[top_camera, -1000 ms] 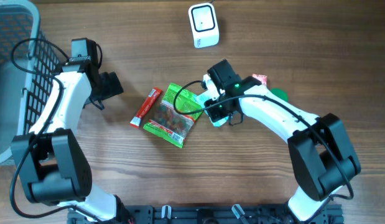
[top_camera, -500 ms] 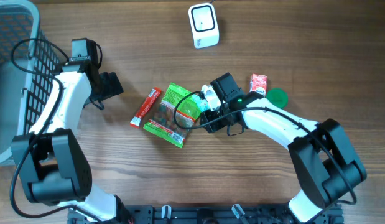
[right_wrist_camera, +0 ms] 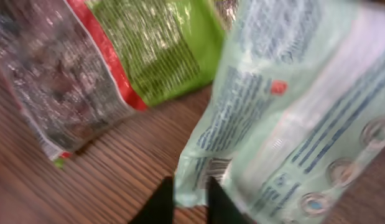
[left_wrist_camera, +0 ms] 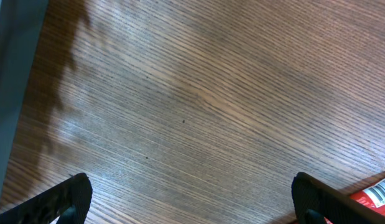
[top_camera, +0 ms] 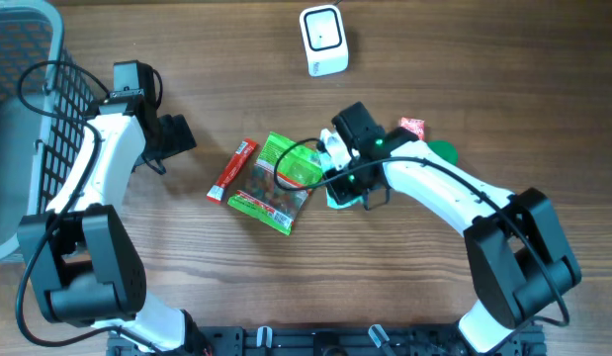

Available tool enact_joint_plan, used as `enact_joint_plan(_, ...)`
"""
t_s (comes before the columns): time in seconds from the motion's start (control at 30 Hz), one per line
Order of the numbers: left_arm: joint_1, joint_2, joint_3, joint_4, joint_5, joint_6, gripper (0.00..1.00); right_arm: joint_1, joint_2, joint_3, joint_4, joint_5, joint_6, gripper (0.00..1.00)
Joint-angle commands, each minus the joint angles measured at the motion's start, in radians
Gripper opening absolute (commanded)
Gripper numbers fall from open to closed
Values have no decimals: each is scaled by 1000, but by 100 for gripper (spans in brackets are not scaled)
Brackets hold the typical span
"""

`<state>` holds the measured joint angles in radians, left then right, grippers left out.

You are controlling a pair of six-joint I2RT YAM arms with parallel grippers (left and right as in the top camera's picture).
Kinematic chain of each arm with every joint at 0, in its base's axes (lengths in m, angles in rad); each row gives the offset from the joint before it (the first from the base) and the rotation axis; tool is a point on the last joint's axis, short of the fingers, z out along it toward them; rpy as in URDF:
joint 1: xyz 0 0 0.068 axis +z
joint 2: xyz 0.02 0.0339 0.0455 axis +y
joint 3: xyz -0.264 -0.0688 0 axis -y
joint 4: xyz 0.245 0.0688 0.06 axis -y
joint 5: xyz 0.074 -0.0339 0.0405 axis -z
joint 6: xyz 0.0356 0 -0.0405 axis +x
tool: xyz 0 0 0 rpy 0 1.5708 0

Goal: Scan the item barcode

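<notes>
Fingers (left_wrist_camera: 71, 194) on the left gripper (top_camera: 175, 136) are spread wide with nothing between them, just bare table (left_wrist_camera: 198, 93) underneath, a bit right of the basket (top_camera: 29, 119). Moving right there's a red bar (top_camera: 232, 170), then a green snack bag (top_camera: 276, 183). The right gripper (right_wrist_camera: 189, 202) is pinched tight on the edge of a pale mint packet (right_wrist_camera: 285, 124), just beside that bag. There might be a barcode near the pinched edge. The scanner (top_camera: 323, 40) sits well apart up top, so I'd say the grab's done, with the carry and scan left.

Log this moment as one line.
right end effector: shut on mint packet | left end effector: open | scanner: far from packet
</notes>
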<state>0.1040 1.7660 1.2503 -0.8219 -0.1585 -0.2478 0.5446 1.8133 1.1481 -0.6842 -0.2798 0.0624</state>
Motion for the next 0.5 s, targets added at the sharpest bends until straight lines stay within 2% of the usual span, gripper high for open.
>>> enact_joint_plan(0.0, 5, -16, 14, 0, 5, 9, 100, -2, -20, 22, -16, -5, -11, 4)
enact_joint_plan(0.1, 5, -16, 14, 0, 5, 9, 100, -61, -20, 22, 6, -227, -74, 4)
enact_joint_plan(0.3, 5, -16, 14, 0, 5, 9, 100, -267, -19, 5, 61, -589, -89, 4)
enact_joint_plan(0.47, 5, -16, 14, 0, 5, 9, 100, -272, -17, -116, 219, -647, -76, 5)
